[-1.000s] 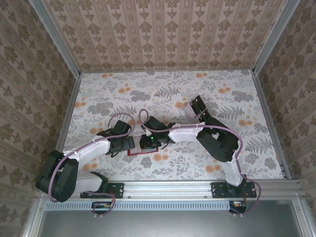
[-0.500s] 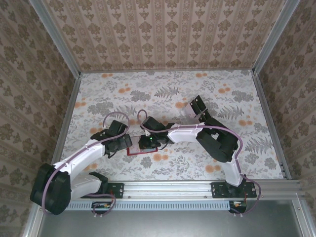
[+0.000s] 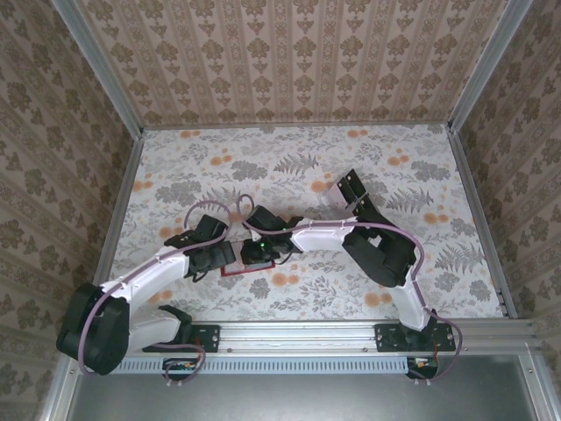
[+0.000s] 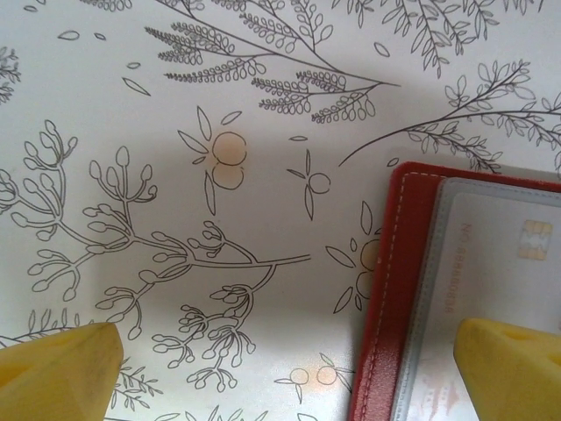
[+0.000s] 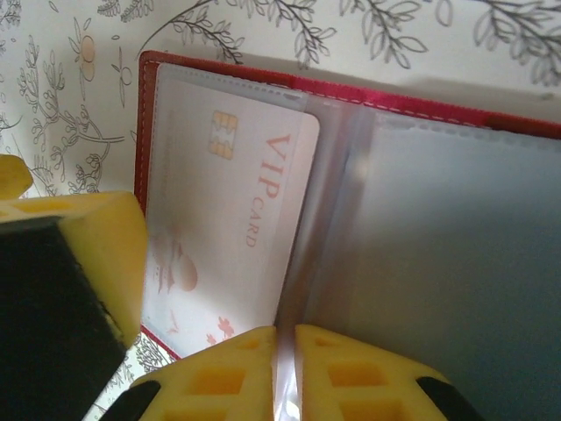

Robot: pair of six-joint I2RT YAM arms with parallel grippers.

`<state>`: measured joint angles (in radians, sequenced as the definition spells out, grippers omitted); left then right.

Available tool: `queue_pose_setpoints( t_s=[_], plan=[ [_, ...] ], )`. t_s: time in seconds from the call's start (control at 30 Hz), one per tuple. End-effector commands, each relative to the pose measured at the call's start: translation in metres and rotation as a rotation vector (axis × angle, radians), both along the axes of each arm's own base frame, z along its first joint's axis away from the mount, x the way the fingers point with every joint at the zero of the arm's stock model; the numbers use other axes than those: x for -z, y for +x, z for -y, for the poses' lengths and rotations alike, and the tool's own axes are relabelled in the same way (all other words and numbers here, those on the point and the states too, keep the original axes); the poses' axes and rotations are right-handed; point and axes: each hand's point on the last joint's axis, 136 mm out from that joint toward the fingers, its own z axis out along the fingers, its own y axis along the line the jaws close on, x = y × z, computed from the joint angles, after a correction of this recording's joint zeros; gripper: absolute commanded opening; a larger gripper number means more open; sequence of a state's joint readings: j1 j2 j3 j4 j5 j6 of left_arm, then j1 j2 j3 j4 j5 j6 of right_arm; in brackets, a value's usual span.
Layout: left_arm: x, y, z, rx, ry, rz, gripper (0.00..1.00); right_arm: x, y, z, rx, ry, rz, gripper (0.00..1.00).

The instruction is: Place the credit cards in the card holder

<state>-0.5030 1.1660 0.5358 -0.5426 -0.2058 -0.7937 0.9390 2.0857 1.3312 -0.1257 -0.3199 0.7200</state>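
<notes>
The credit card [image 5: 237, 219], pale with a chip and the words VIP CARD, lies flat in the left pocket of the card holder [image 5: 438, 112]. It sits under a clear film, with its long edge close to the fold. It looks thin, light and stiff. Its glossy face would likely slip against smooth pads, so it is best taken by its edges or pushed from one short end, not pressed from above. The card holder lies open on the table [image 4: 131, 88], red rim up. Its pockets are soft, floppy plastic that will probably sag shut unless held apart. At the fold, the right gripper [image 5: 287, 360] has its jaws nearly together, pinching the lower end of a clear sleeve [image 5: 316, 246] that stands up from the spine. That thin leaf could crease or slide free, so a light, steady pull suits it. The left gripper [image 4: 280, 368] hangs spread wide over the holder's left edge, one fingertip above the pocketed card, the other out over the bare cloth, holding nothing. In the overhead view both grippers meet above the holder, near the front middle of the table.
</notes>
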Motion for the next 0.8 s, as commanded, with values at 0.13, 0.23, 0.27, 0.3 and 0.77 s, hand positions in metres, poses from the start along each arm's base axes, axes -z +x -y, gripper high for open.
queue_pose_setpoints(
  t_s=[0.13,0.23,0.27,0.3,0.77],
  plan=[
    [-0.006,0.004,0.003,0.006,-0.007,0.005,1.0,-0.008,-0.004,0.0,-0.034,-0.019,0.0,0.24],
    [-0.014,0.007,0.002,0.01,-0.005,0.024,1.0,-0.032,0.001,0.004,-0.026,0.019,0.031,0.31],
    [-0.017,0.008,0.002,0.012,-0.006,0.03,1.0,-0.04,0.003,0.007,-0.019,0.03,0.045,0.32],
    [-0.02,0.009,0.002,0.01,-0.009,0.04,1.0,-0.046,0.007,0.012,-0.01,0.036,0.058,0.35],
    [-0.039,0.014,0.001,0.006,-0.025,0.084,1.0,-0.02,0.049,0.034,0.025,-0.027,0.088,0.44]
  ],
)
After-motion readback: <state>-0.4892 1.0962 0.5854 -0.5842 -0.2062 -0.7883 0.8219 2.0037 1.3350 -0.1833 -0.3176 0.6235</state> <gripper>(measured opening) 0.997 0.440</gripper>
